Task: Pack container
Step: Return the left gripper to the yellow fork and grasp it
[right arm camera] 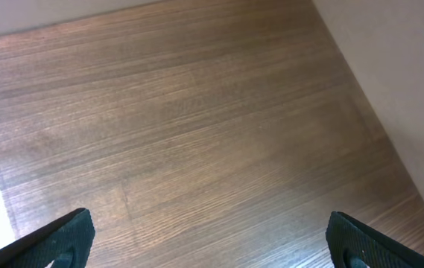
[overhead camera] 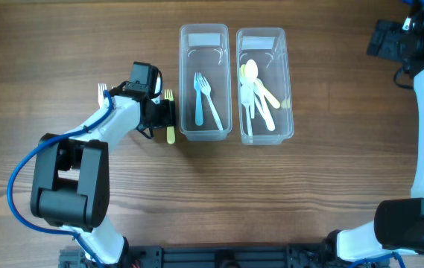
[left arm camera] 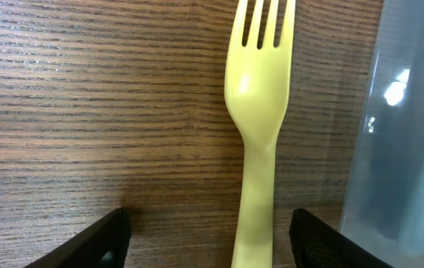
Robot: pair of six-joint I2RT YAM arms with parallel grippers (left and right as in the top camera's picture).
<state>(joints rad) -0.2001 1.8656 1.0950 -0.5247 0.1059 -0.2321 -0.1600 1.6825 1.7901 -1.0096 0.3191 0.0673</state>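
Note:
A yellow fork [overhead camera: 169, 113] lies on the table just left of the left clear container [overhead camera: 203, 130], tines pointing away from me. In the left wrist view the yellow fork [left arm camera: 260, 112] runs between my left gripper's [left arm camera: 210, 242] open fingers, with the container wall [left arm camera: 409, 134] at the right. My left gripper [overhead camera: 161, 115] is low over the fork's handle. The left container holds a blue fork [overhead camera: 204, 97]. The right container [overhead camera: 262, 135] holds several pale yellow and white spoons [overhead camera: 256, 93]. My right gripper [right arm camera: 210, 237] is open and empty, far right [overhead camera: 390, 39].
A white utensil [overhead camera: 101, 92] pokes out from behind my left arm at the left. The table's far right edge [right arm camera: 361, 82] shows in the right wrist view.

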